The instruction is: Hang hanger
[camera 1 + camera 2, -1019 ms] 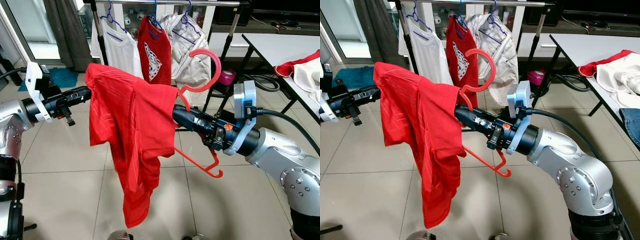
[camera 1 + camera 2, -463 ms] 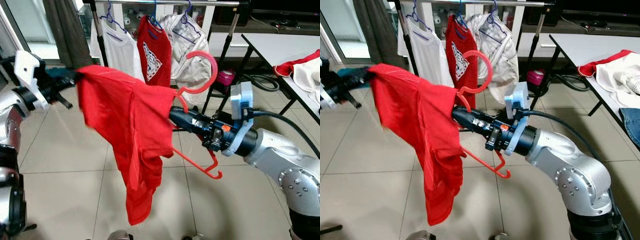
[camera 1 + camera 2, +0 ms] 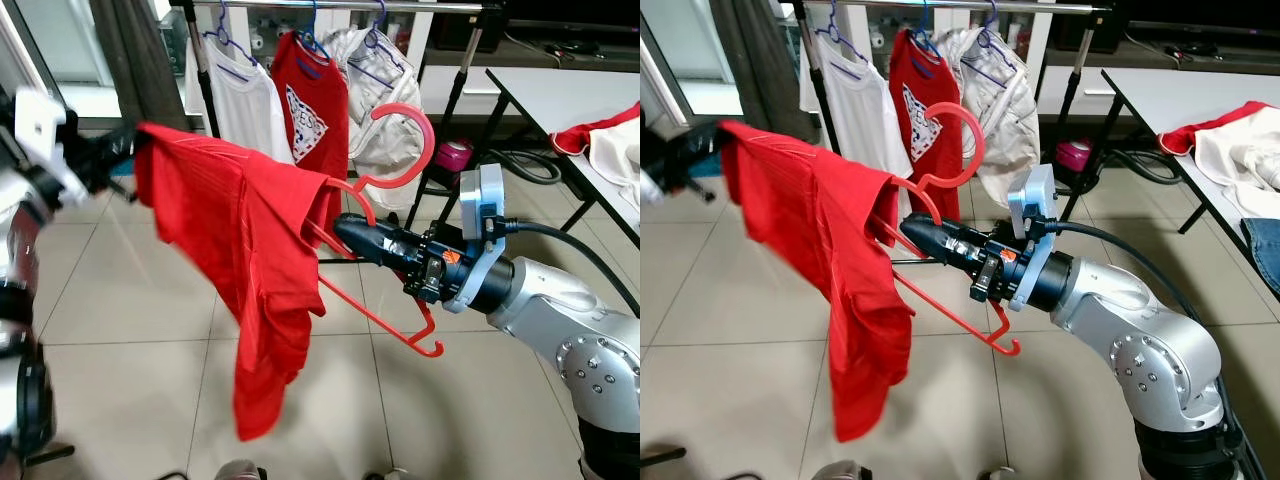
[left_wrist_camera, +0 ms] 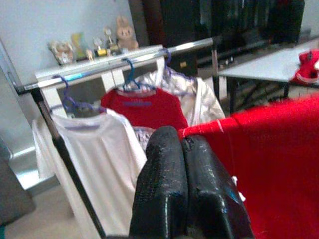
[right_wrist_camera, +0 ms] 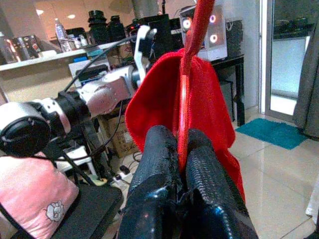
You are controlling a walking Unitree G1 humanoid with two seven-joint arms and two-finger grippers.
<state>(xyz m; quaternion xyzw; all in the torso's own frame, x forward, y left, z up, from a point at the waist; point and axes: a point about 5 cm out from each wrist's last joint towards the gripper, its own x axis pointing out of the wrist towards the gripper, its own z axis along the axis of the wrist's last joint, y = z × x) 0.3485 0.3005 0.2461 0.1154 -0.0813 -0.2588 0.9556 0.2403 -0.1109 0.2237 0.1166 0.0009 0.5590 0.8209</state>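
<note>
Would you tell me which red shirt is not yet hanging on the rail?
The plain red shirt stretched between both grippers on the red hanger; the printed red shirt already hangs on the rail.

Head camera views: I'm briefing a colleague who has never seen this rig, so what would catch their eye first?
The red shirt stretched mid-air in front of the robot. The left tool pinches its far corner, while the right tool clamps the red hanger, its big hook curling upward. Behind stands a clothes rack with a white, a red and a pale garment on blue hangers.
</note>
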